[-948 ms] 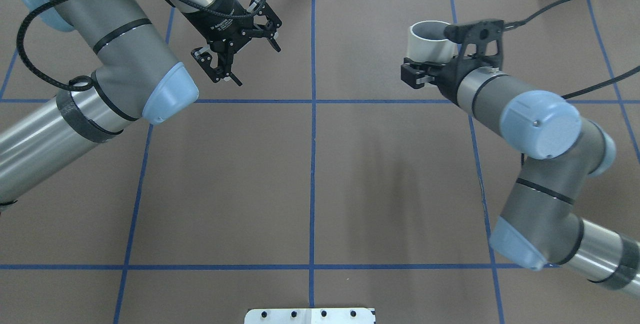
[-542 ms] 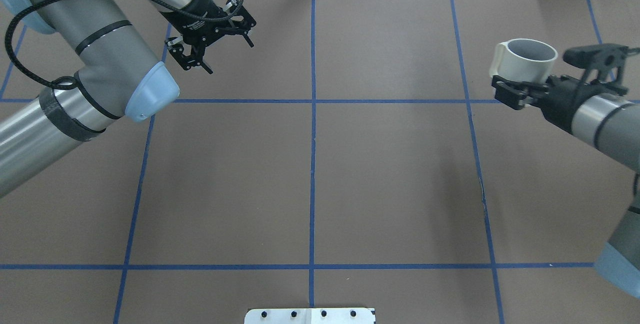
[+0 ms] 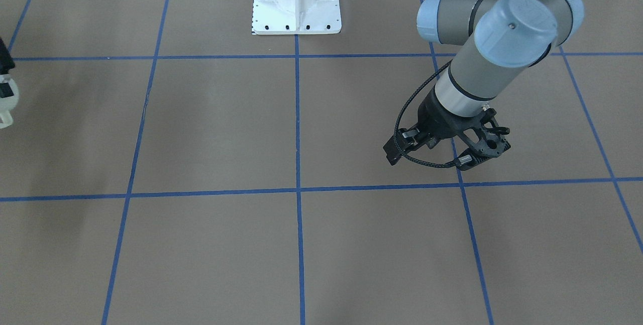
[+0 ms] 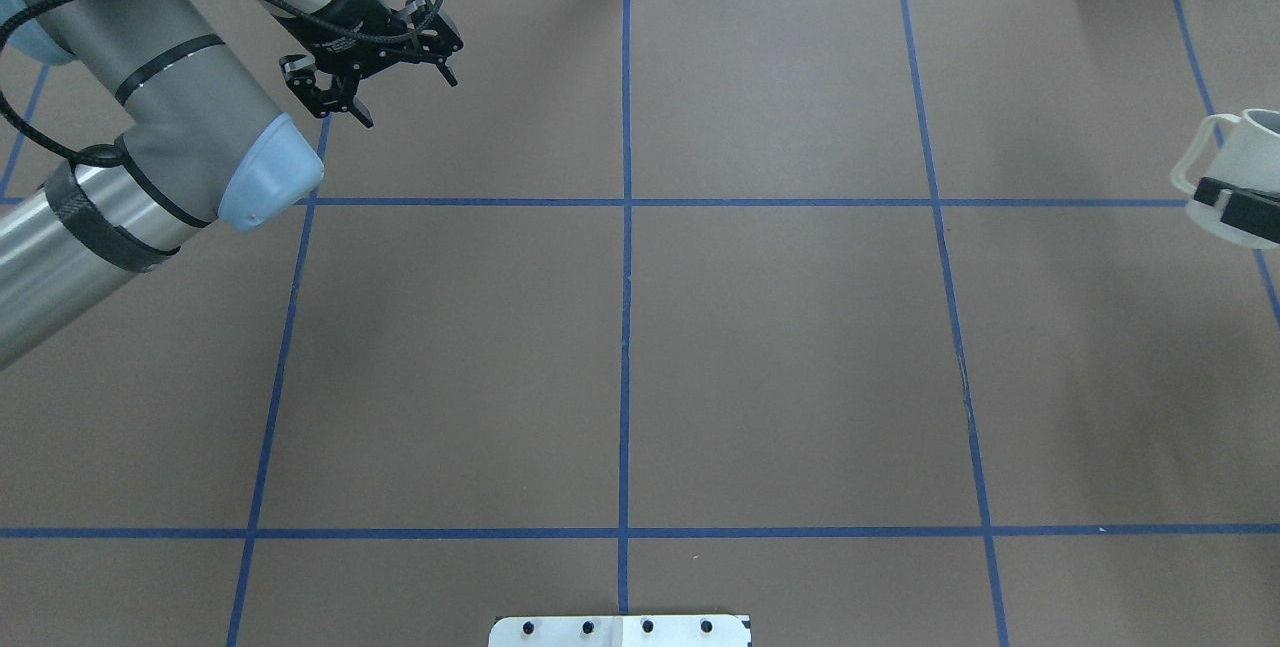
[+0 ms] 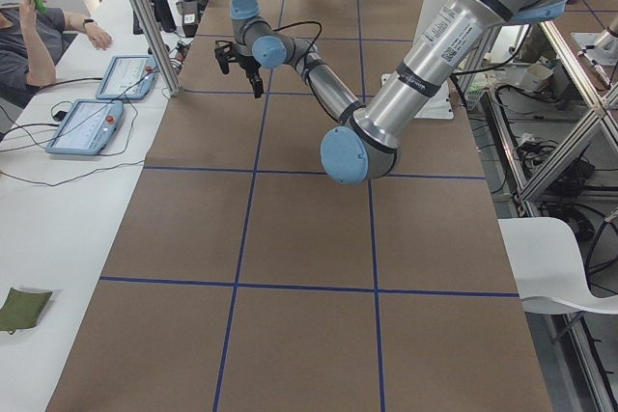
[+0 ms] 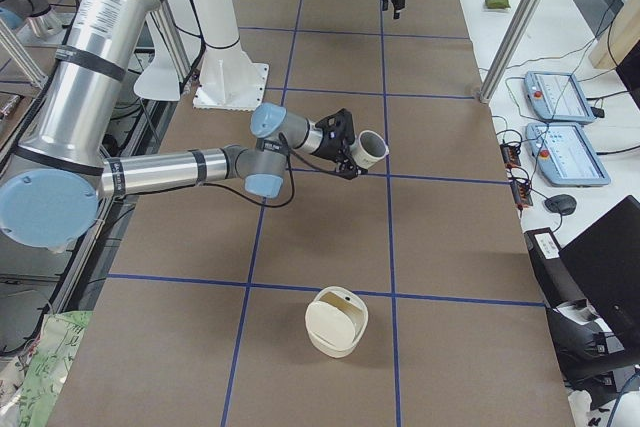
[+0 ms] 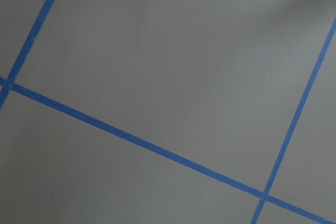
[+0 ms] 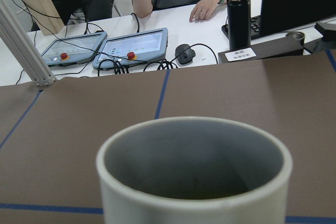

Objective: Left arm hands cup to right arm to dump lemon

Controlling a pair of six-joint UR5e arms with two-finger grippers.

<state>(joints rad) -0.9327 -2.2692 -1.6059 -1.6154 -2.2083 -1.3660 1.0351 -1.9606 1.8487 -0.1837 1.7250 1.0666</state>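
Observation:
The off-white cup (image 4: 1240, 162) hangs above the table at the right edge of the overhead view, handle turned left. My right gripper (image 4: 1238, 210) is shut on it. The exterior right view shows the cup (image 6: 372, 149) tilted in the right gripper (image 6: 350, 147). In the right wrist view the cup (image 8: 194, 182) shows a grey inside; no lemon shows there or in any other view. My left gripper (image 4: 375, 77) is open and empty above the far-left part of the table; it also shows in the front-facing view (image 3: 432, 156).
A cream round container (image 6: 337, 321) stands on the table near the right end. The white robot base (image 3: 296, 13) is at the near edge. Beyond the far edge are control tablets (image 8: 131, 48), a black bottle (image 8: 239, 17), seated people and a metal post (image 6: 520, 17).
My right arm has carried the cup rightward to the edge of the overhead view. My left arm has drawn back toward the far left, still open.

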